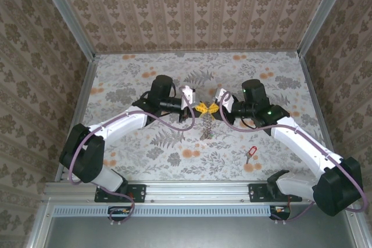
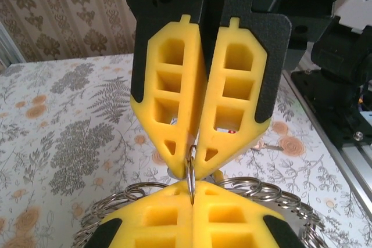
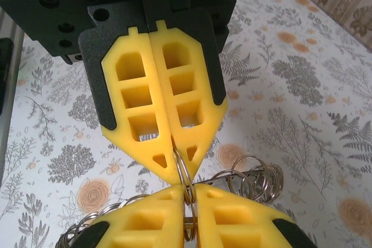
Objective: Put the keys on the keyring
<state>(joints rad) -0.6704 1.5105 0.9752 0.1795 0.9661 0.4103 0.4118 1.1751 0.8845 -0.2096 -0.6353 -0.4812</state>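
The keyring (image 1: 205, 127) is a chain of silvery split rings hanging down between the two grippers above the table's middle. My left gripper (image 1: 199, 108) and right gripper (image 1: 213, 109) meet tip to tip, the left shut on a small ring of the chain, the right slightly open. In the left wrist view my left gripper (image 2: 192, 189) pinches that ring (image 2: 191, 166), with more of the keyring (image 2: 258, 190) spread behind. The right gripper (image 3: 190, 194) has the ring (image 3: 185, 172) edge-on between its slightly open fingertips. One key with a red tag (image 1: 251, 154) lies on the table at the near right. The other keys are out of view.
The flowered table (image 1: 145, 74) is walled in by patterned panels on three sides. A metal rail (image 1: 192, 193) carrying both arm bases runs along the near edge. The arms reach inward from left and right.
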